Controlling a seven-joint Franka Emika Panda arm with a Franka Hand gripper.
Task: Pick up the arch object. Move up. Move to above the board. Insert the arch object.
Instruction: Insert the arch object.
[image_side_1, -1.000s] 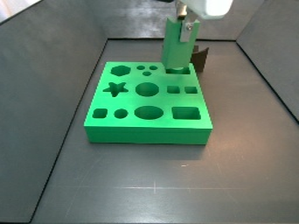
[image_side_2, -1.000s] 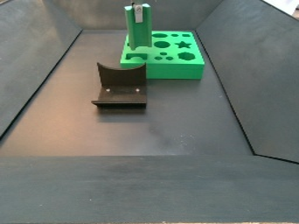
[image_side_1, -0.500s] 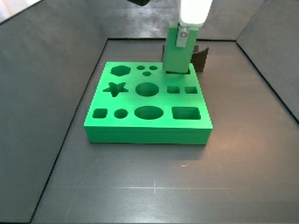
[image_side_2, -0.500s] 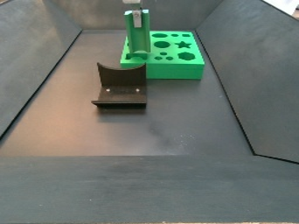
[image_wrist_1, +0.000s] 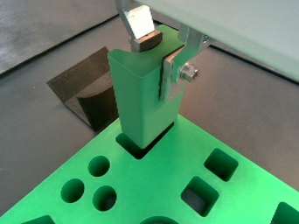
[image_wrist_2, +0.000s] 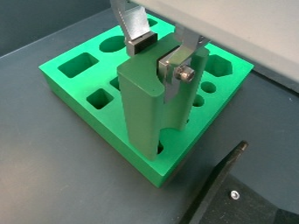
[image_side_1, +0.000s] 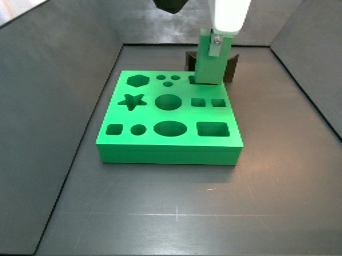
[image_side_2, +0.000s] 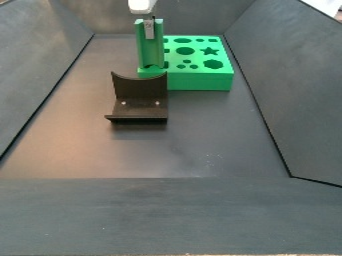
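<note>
The arch object (image_wrist_1: 140, 96) is a tall narrow bright green block standing upright. Its lower end is just over a cut-out at the far edge of the board (image_wrist_1: 239, 206). My gripper (image_wrist_1: 162, 51) is shut on its top, with one finger (image_wrist_1: 177, 68) flat against its side. A wrist view shows the same hold: gripper (image_wrist_2: 160, 52), arch object (image_wrist_2: 149, 109), board (image_wrist_2: 73, 83). In both side views the arch object (image_side_1: 210, 62) (image_side_2: 147, 50) stands at the edge of the board (image_side_1: 167, 120) (image_side_2: 201, 62), under my gripper (image_side_1: 219, 36) (image_side_2: 144, 14).
The fixture (image_side_2: 138, 97), a dark bracket on a base plate, stands on the floor just beside the board and shows in a side view (image_side_1: 231, 68) and both wrist views (image_wrist_1: 84, 87) (image_wrist_2: 239, 188). Grey walls enclose the dark floor (image_side_1: 174, 200).
My gripper has moved down with the arch object. The arch object stands lower now, with its lower end just over the board's cut-out.
</note>
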